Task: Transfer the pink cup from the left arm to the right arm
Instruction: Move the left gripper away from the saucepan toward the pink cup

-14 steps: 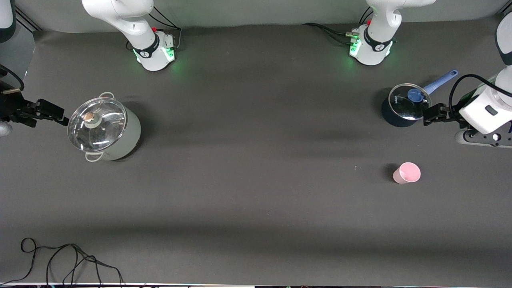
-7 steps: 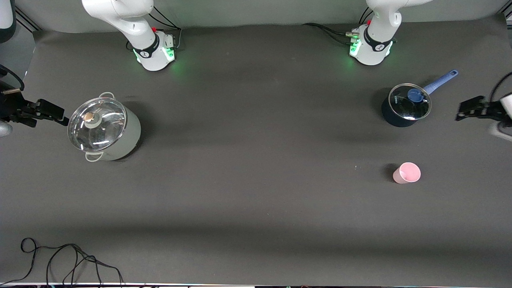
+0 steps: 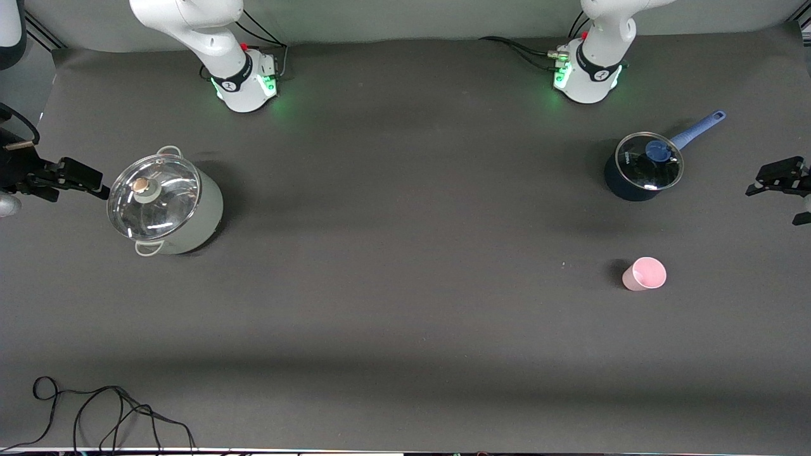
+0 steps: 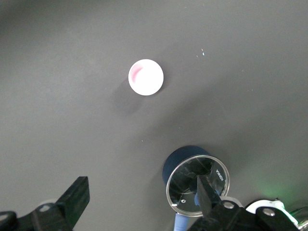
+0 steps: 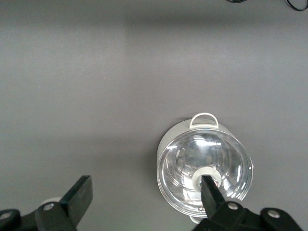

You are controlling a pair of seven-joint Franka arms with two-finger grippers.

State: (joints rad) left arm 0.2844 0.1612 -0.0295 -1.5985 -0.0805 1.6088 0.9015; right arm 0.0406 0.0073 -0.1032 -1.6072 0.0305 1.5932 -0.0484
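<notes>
Since the earlier frames the left tool [image 3: 778, 180] has swung away from the blue saucepan [image 3: 643, 168] toward the left arm's end of the tabletop [image 3: 405, 316], so that only its black fingers show at the edge of the front view; the right tool [image 3: 70, 177] has kept its place just beside the large lidded pot [image 3: 166, 206]. Both tools stand wide open and hold nothing: in each wrist view the two fingers are spread well apart, the left ones [image 4: 77, 195] high over the saucepan with the pink cup [image 3: 644, 273] in sight below. The cup stands upright on the tabletop, mouth up, nearer to the front camera than the saucepan and well apart from it, touched by nothing. As I judge it, the transfer has not begun: the cup is not yet grasped, so the left arm has to come down and take it, lift it, carry it toward the middle, and pass it to the right tool, which waits by the pot
</notes>
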